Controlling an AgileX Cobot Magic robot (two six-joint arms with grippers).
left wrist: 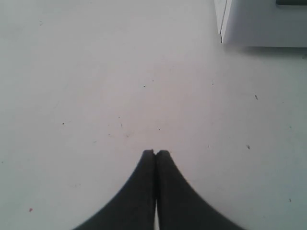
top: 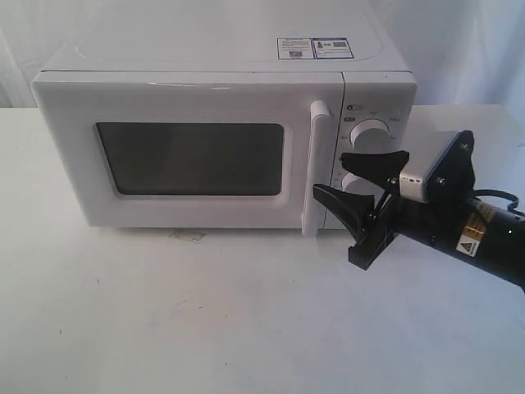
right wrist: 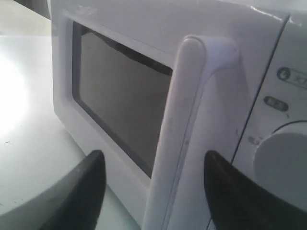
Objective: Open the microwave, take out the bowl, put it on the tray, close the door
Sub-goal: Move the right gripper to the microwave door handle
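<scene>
**Right gripper lined up on the door handle; door shut**

The microwave (top: 221, 49) stands on the white table (top: 246, 328) with its door (top: 193, 160) closed flush. The door is a white panel with a dark window. Its handle (top: 318, 164) is a white vertical bar at the door's edge next to the knob panel (top: 373, 135), and its long axis runs up and down.

Your right gripper (top: 330, 172) is at the microwave's front, level with the handle's lower half and close in, with its jaws part open and holding nothing. In the right wrist view the handle (right wrist: 192, 96) lies straight ahead, and the two fingers (right wrist: 86, 187) sit on either side of its line. The bar looks tilted there, so the gripper appears rolled relative to it. Whether a fingertip is touching the handle cannot be told.

Your left gripper (left wrist: 155, 153) is pressed shut on nothing. It hangs over bare table off the microwave's lower front corner (left wrist: 259, 24), far from the handle. The right arm is therefore the one placed for the pull.

The bowl is not visible. It is presumably inside the microwave, but the dark window shows nothing. No tray is in view.
</scene>
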